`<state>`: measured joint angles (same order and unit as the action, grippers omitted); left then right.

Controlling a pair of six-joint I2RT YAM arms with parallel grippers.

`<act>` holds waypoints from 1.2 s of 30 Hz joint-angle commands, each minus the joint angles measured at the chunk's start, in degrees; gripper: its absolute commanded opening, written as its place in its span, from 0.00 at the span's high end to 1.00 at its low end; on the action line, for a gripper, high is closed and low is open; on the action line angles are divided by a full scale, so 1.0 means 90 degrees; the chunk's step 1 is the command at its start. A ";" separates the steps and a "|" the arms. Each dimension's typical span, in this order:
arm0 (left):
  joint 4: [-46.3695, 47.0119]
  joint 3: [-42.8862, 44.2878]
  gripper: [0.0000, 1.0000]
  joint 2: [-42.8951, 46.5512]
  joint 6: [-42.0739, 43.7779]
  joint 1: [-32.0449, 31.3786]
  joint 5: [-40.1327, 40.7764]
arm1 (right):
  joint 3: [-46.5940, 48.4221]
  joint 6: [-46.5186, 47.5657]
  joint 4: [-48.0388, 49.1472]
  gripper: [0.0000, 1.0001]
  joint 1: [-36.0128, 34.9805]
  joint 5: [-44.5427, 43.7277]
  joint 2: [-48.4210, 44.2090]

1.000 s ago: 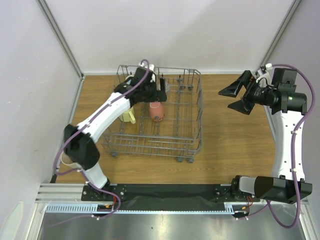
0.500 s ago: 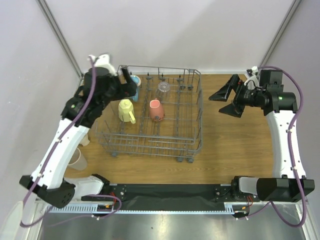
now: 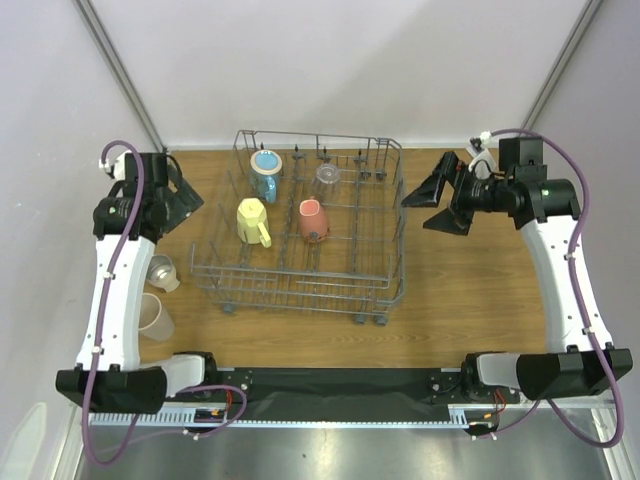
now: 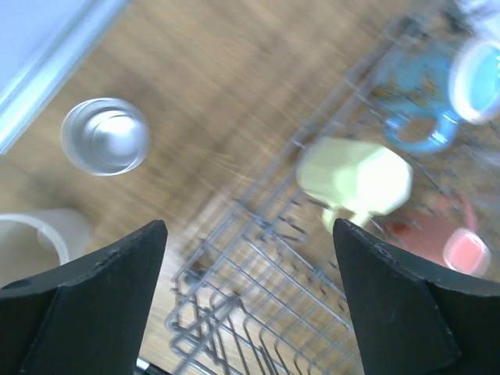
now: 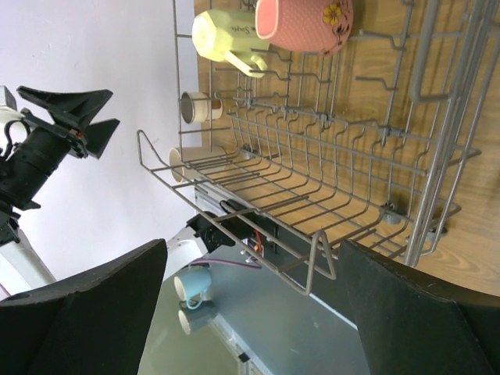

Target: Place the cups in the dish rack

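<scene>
Rack (image 3: 300,288) on counter (image 3: 470,290) now holds 4 cups: blue (image 3: 265,164) in far-left corner, yellow (image 3: 252,220), pink (image 3: 312,220), clear (image 3: 327,177). L arm (image 3: 108,290), over rack's back a sec ago, has pulled out to its left. L jaws are spread and empty, so blue looks delivered. R jaws, also spread and empty, have edged toward rack's right side. Small cup (image 3: 162,270) and beige cup (image 3: 152,316) wait on counter, prob. next.

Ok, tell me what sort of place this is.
Probably a robot test cell, not a kitchen: white panels wall in a wooden table, the left arm and right arm are bolted at its near edge, and the dish rack stands on it.
</scene>
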<state>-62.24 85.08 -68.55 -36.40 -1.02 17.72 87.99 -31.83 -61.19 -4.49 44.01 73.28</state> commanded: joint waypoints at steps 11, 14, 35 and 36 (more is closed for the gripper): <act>-0.0984 0.0176 0.00 -0.1551 -0.1899 0.0415 0.1908 | 0.1913 0.0685 -0.0603 0.00 -0.0019 -0.0524 0.0862; -0.1073 0.0059 0.02 -0.1932 -0.2243 0.0523 0.1977 | 0.2137 0.0725 -0.0691 0.00 -0.0028 -0.0593 0.1067; -0.0184 -0.0342 0.23 -0.3438 -0.2019 0.1021 0.2084 | 0.2802 0.0832 -0.0955 0.00 0.0177 -0.0730 0.1809; -0.0097 -0.0438 0.23 -0.3438 -0.2029 0.1040 0.2094 | 0.2792 0.0803 -0.0946 0.00 0.0167 -0.0730 0.1809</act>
<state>-64.51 81.08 -99.77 -54.98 7.64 34.81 110.72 -25.17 -69.58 -3.01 37.74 88.92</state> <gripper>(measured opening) 0.767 0.994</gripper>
